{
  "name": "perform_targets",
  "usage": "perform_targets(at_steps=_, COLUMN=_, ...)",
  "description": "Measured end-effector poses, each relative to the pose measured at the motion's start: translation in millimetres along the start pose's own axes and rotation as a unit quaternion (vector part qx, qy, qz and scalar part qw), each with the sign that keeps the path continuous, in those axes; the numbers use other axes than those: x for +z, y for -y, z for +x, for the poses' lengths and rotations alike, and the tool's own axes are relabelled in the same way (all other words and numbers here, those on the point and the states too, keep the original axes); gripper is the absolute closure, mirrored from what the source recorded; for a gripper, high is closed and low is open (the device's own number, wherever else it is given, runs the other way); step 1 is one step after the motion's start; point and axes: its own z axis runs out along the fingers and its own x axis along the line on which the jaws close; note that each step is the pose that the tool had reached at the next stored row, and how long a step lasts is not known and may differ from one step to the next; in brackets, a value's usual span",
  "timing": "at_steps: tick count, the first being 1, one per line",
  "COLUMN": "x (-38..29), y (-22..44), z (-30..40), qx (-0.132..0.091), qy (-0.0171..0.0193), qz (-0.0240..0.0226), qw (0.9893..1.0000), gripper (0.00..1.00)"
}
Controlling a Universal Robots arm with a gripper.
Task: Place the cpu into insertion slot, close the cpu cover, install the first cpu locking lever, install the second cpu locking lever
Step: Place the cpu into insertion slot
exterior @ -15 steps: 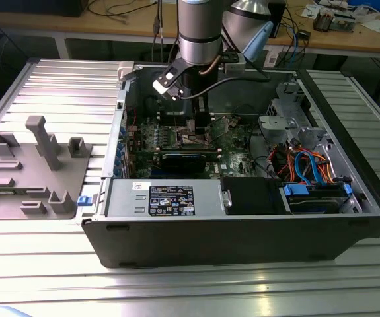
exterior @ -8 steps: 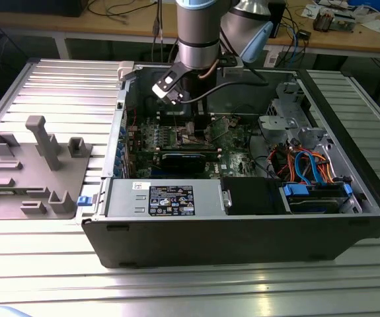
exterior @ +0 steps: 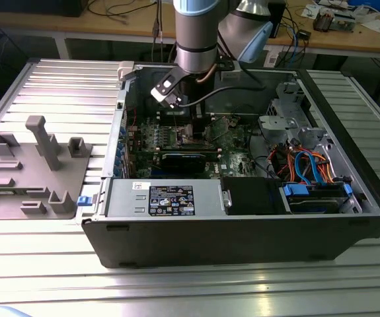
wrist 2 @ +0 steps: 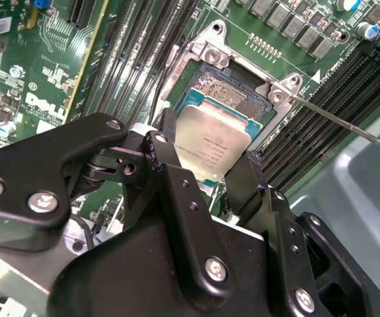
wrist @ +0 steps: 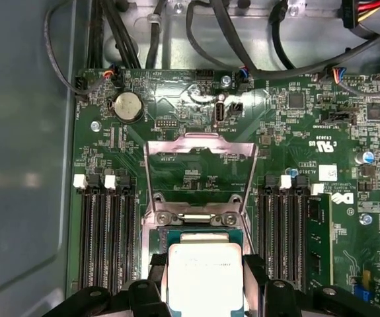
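My black gripper is shut on the cpu, a small square chip with a silvery top, its fingers pressing two opposite edges. In both wrist views the cpu hangs slightly tilted just over the insertion slot, whose pin field is partly exposed beyond the chip. The cpu cover stands swung open behind the insertion slot. A thin metal locking lever sticks out free to one side. In the exterior view the gripper is down inside the open computer case.
Green motherboard with long black memory slots on both sides of the socket. Cables run along the case wall. The case holds a power supply box, a drive cage and blue-orange cables. A grey fixture lies at the exterior view's left.
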Motion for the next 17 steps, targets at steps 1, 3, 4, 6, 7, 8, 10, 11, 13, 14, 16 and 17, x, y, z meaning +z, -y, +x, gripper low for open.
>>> perform_targets(at_steps=1, x=0.9, y=0.5, z=0.3, qx=0.001, qy=0.0, qz=0.0, qw=1.0, gripper=0.46)
perform_targets(at_steps=3, x=2.2, y=1.4, z=0.5, qx=0.001, qy=0.0001, qz=0.0, qw=1.0, gripper=0.46)
perform_targets(at_steps=4, x=2.8, y=1.5, z=0.6, qx=0.001, qy=0.0001, qz=0.0, qw=1.0, gripper=0.46)
perform_targets(at_steps=6, x=6.1, y=2.0, z=0.9, qx=0.002, qy=0.0001, qz=0.0, qw=1.0, gripper=0.46)
perform_targets(at_steps=7, x=7.3, y=2.3, z=1.1, qx=0.002, qy=0.0001, qz=0.0, qw=1.0, gripper=0.46)
perform_targets(at_steps=8, x=8.1, y=2.6, z=1.1, qx=0.002, qy=0.0002, qz=0.0, qw=1.0, gripper=0.46)
perform_targets(at_steps=10, x=9.7, y=3.2, z=1.4, qx=0.002, qy=0.0002, qz=0.0, qw=1.0, gripper=0.46)
perform_targets(at_steps=11, x=10.3, y=3.3, z=1.5, qx=0.003, qy=0.0002, qz=0.0, qw=1.0, gripper=0.46)
perform_targets(at_steps=13, x=12.4, y=4.0, z=2.3, qx=0.004, qy=0.0003, qz=0.0, qw=1.0, gripper=0.46)
perform_targets(at_steps=14, x=13.0, y=4.1, z=2.5, qx=0.004, qy=0.0003, qz=0.0, qw=1.0, gripper=0.46)
perform_targets(at_steps=16, x=14.6, y=4.6, z=3.2, qx=0.004, qy=0.0004, qz=0.0001, qw=1.0, gripper=0.46)
perform_targets(at_steps=17, x=15.1, y=4.8, z=3.4, qx=0.004, qy=0.0004, qz=0.0, qw=1.0, gripper=0.46)
